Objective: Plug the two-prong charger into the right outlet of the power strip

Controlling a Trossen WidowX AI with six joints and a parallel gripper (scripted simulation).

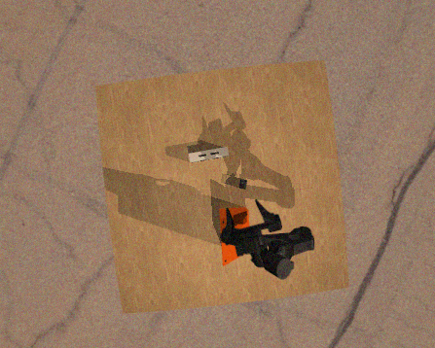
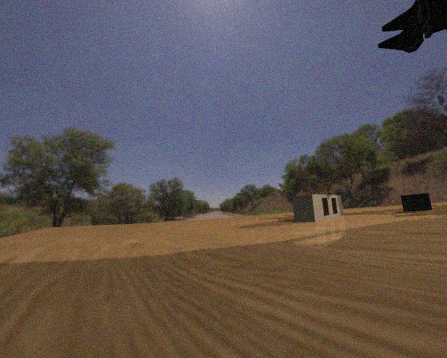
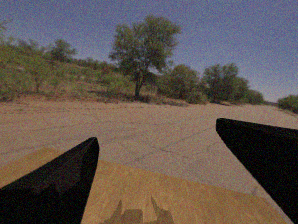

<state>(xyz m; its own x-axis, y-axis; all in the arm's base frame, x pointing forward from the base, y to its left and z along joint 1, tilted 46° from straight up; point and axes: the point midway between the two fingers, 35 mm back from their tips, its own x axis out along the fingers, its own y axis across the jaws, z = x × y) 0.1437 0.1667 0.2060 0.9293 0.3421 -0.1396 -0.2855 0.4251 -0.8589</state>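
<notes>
Hovering wide open over the wooden desk point(image 1: 146, 253), the gripper point(image 1: 243, 214) has nothing between its fingers. From above, the black arm point(image 1: 277, 245) sits over its orange base plate point(image 1: 226, 257) near the desk's lower right part, with the two dark fingers spread and reaching up the picture toward the middle of the board. And there's the charger point(image 1: 241, 183), a small dark block lying on the desk just beyond the fingertips, apart from them, untouched. Further on sits the power strip point(image 1: 207, 154), a pale block with two dark slots on its top face, well apart from the charger.

Down at desk level, the power strip point(image 2: 319, 207) shows its two slots as dark upright rectangles, the charger point(image 2: 416, 202) rests to its right, and the gripper point(image 2: 410, 30) hangs high at the top right corner, above both.

On the wrist camera, the two black fingers frame the edges of the shot. Between them lie the desk's edge and the stone floor point(image 3: 160, 130) beyond, with trees point(image 3: 142, 47) on the horizon.
</notes>
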